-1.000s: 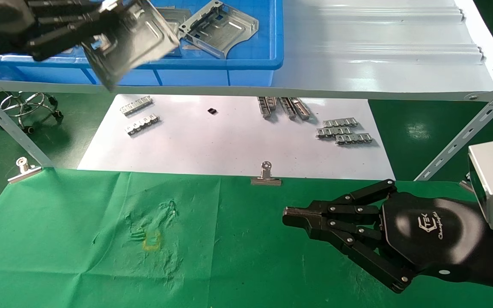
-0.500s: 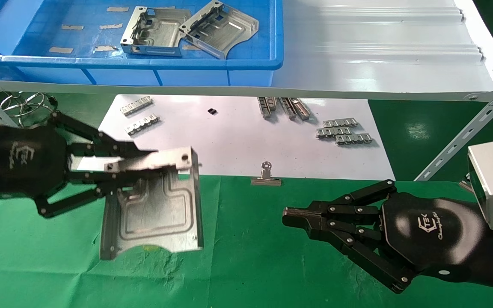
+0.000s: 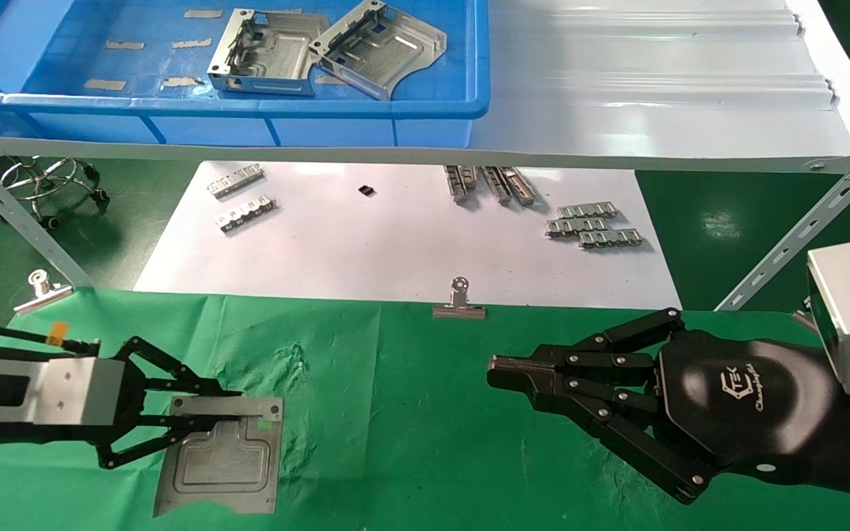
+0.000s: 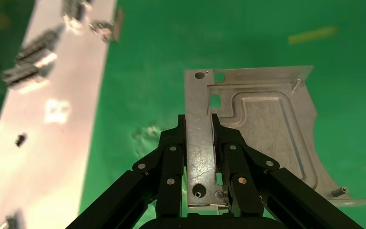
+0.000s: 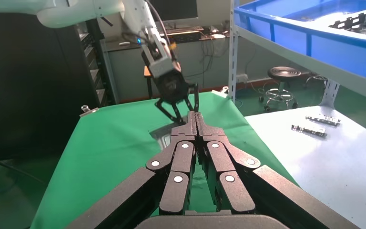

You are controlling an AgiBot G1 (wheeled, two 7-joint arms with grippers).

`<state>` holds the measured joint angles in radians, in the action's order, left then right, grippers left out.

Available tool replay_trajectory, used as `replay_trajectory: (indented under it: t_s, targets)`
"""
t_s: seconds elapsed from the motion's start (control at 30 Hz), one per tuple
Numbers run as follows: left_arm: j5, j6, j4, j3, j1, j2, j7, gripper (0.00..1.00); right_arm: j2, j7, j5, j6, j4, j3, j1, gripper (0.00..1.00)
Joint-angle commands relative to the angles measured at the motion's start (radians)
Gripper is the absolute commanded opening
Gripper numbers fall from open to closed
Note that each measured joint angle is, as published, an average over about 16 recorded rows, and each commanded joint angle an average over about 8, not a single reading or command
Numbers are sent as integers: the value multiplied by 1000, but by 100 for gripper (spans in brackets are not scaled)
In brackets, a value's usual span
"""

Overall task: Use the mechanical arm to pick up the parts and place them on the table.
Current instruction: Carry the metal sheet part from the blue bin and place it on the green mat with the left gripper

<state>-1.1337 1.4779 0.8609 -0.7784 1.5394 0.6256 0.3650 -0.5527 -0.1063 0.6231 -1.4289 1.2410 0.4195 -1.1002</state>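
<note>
The part in hand lay low over the green surface, at its near left area, flat side down as far as I could judge; whether it fully rested on the cloth I could not tell. My left tool was clamped on the part's raised rim, fingers closed on either side of the perforated flange, as the left wrist view confirmed. The curved cut-out edge faced toward me.

My right tool sat parked over the right side of the surface, well apart from the part, its fingers drawn together and carrying nothing.

Two more parts and lay in the blue bin on the grey shelf, one overlapping the other. Small ribbed strips lay on the white sheet beyond the surface, outside the task.

My assessment: the first placement was nearly complete, with only any remaining lowering, release and withdrawal of the left tool outstanding. No part stood free on the surface. Two parts in the bin remained to be fetched, so the task was well short of half done.
</note>
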Motion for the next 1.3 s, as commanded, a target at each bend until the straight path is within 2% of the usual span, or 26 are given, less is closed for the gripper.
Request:
replay_trajectory:
  t_s: [0.03, 0.6, 0.63, 0.7, 0.87, 0.9, 0.97, 1.3]
  targets:
    - [-22, -24, -16, -8, -16, 9, 28, 0, 0, 0, 0, 0, 0, 0, 0, 0]
    - [-85, -182, -126, -17, -63, 113, 181, 0, 0, 0, 0, 0, 0, 0, 0, 0]
    - [-85, -188, -134, -16, -65, 118, 191, 3, 0, 0, 0, 0, 0, 0, 0, 0]
    - [-84, -195, -147, -15, -66, 127, 207, 17, 0, 0, 0, 0, 0, 0, 0, 0]
    - [-82, -193, -172, -13, -63, 143, 238, 77, 0, 0, 0, 0, 0, 0, 0, 0]
    - [-82, -191, -176, -13, -62, 145, 243, 87, 0, 0, 0, 0, 0, 0, 0, 0]
    - [-82, -188, -184, -13, -59, 149, 253, 98, 0, 0, 0, 0, 0, 0, 0, 0]
    - [-71, -181, -210, -5, -51, 159, 284, 100, 0, 0, 0, 0, 0, 0, 0, 0]
